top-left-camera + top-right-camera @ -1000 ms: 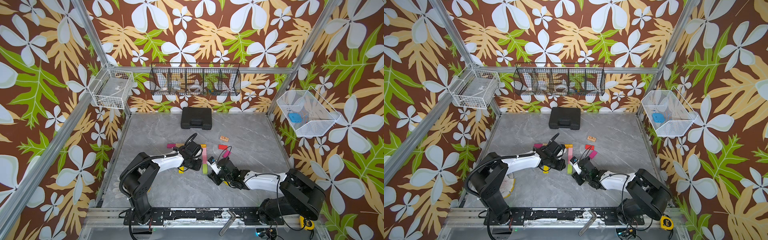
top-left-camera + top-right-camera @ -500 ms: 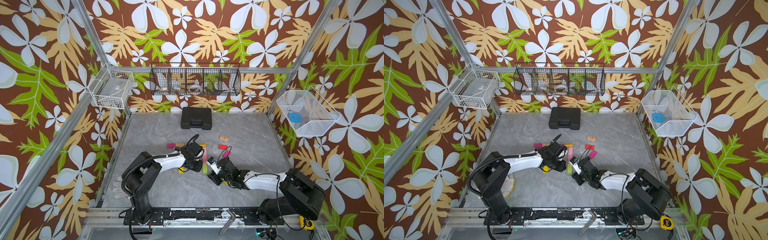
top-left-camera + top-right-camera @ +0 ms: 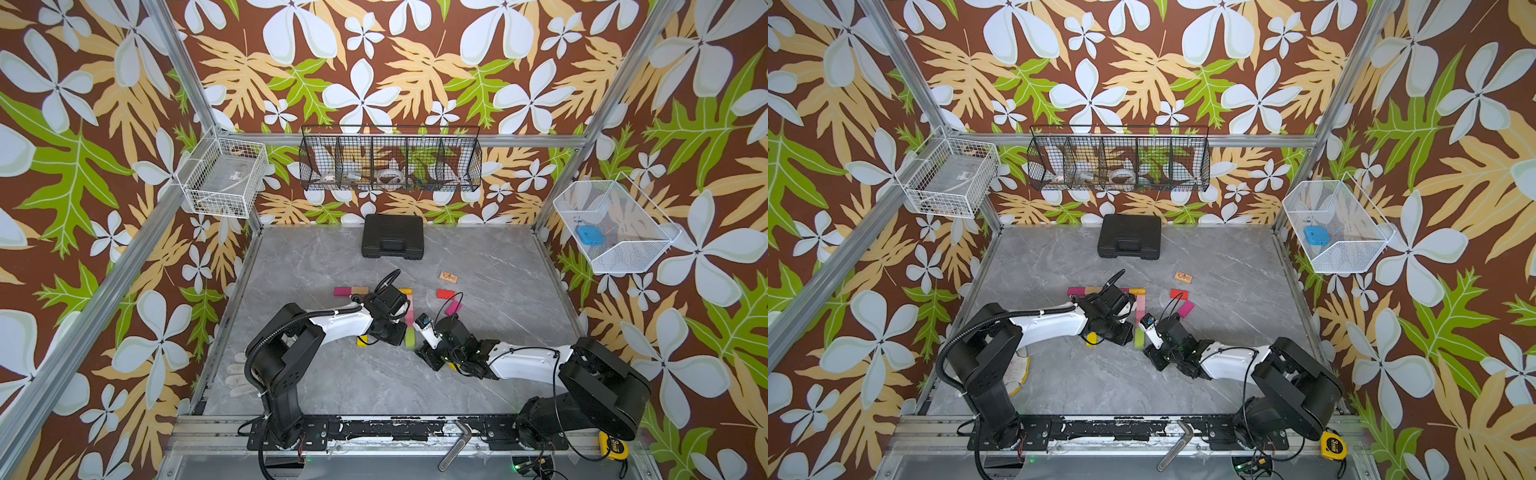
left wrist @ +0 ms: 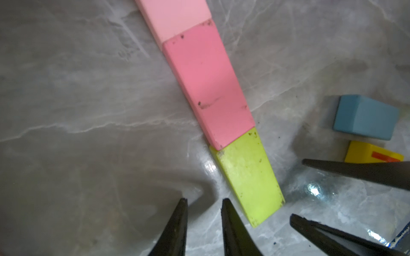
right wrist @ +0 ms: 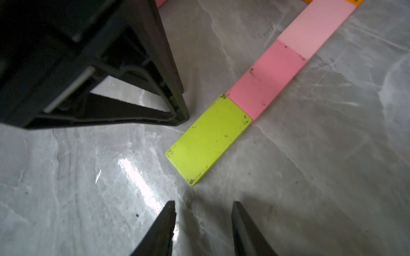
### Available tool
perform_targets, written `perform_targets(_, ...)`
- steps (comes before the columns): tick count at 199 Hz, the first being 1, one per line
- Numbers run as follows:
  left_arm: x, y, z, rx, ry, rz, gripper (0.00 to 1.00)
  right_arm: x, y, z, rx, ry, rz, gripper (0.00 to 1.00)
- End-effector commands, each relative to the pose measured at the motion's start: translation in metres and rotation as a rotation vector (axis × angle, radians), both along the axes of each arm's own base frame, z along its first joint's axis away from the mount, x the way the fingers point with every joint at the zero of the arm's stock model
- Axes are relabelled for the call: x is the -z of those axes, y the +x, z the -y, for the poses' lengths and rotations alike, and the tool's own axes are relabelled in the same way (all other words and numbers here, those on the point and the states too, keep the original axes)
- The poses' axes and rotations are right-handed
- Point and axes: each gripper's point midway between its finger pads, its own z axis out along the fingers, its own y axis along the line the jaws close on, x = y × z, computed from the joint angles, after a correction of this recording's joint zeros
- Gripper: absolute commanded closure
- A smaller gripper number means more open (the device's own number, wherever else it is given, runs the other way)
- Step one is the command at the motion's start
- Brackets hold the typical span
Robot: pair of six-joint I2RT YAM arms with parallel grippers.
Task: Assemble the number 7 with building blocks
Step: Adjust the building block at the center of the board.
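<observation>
Green block (image 5: pixel 208 139) lies flat, long axis continuing the line of the pink block (image 5: pixel 266 82). Your left end effector (image 4: pixel 203 223) and right end effector (image 5: pixel 203 221) gape slightly, empty.

a "3" reads on the yellow tape measure (image 3: pixel 1333 445) (in a top view).

A robotics lab cell is shown: a grey marble-look tabletop (image 3: pixel 332 386) is enclosed by aluminium frame posts (image 3: pixel 185 70) and floral-papered walls (image 3: pixel 374 62), with wire baskets (image 3: pixel 388 160) hung above it and robot arms (image 3: pixel 340 326) bolted to a rail (image 3: pixel 374 430) at its front edge.
</observation>
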Motion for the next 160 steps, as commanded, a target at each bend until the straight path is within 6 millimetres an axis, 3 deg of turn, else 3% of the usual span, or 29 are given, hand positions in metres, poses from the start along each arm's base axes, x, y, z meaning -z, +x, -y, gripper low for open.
perform_targets(1,0.0003,-0.0006,0.0013,0.008,0.004,-0.004,0.7,-0.0017,0.0029,0.0003,0.008,0.0,0.015,0.58)
perform_targets(160,0.0041,-0.0011,-0.0007,0.005,0.014,-0.005,0.7,-0.0016,0.0031,0.0002,0.01,0.001,0.016,0.58)
